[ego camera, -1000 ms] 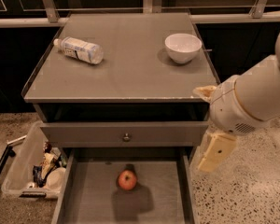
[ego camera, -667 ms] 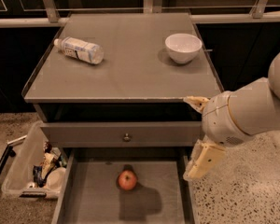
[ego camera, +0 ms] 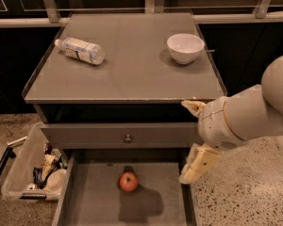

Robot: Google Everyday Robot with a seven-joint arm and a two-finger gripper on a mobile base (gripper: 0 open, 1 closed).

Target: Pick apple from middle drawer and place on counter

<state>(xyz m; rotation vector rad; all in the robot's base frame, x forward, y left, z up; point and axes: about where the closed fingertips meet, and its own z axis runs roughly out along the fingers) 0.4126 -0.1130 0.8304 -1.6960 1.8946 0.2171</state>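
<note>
The small red apple (ego camera: 128,181) lies on the bare floor of the pulled-out middle drawer (ego camera: 94,204), near its back. Above it is the closed grey drawer front with a round knob (ego camera: 128,138). The grey counter (ego camera: 132,72) tops the cabinet. My gripper (ego camera: 184,142) hangs at the cabinet's front right corner, to the right of and above the apple. It is open and empty: one pale finger (ego camera: 193,107) is level with the counter's edge, the other (ego camera: 198,164) is over the drawer's right wall.
A white bowl (ego camera: 185,47) stands at the counter's back right. A plastic bottle (ego camera: 80,50) lies on its side at the back left. A clear bin of clutter (ego camera: 35,171) sits on the speckled floor left of the drawer.
My arm and gripper have moved down a little, at the cabinet's front right corner over the drawer's right wall. The apple, bowl and bottle have not moved.
</note>
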